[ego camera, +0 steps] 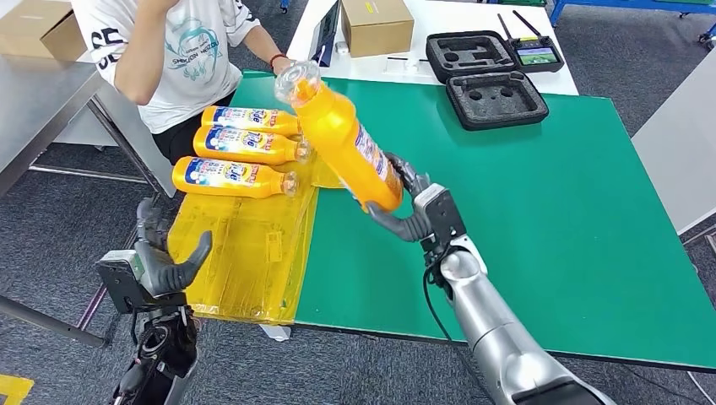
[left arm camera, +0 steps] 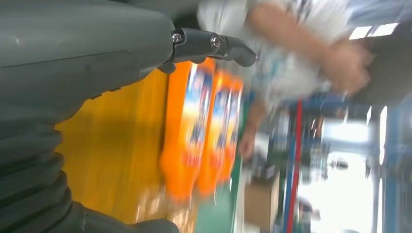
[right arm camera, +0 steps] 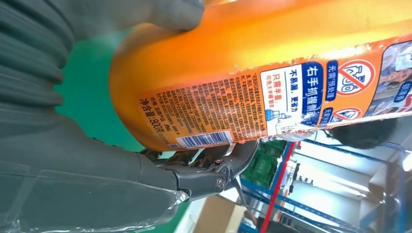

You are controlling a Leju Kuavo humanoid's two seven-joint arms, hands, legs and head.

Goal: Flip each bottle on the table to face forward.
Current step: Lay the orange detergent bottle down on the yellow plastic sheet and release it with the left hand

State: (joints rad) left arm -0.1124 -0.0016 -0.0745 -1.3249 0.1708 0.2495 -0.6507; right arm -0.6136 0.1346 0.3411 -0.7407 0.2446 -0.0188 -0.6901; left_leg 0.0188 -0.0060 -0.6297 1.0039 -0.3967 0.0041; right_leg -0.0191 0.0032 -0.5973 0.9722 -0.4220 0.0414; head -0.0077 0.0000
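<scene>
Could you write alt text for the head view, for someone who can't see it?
The robot's right hand holds an orange bottle tilted above a green table, cap end away from the robot. Three more orange bottles lie on a yellow sheet near its open left hand, a seated person behind them.

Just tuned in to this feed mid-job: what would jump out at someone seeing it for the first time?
First, the orange bottle the right hand holds by its base, tilted in the air above the green table, cap pointing toward the person seated at the far side. Next, three more orange bottles lying side by side on the yellow sheet, with the left hand open at the table's near-left edge.
</scene>
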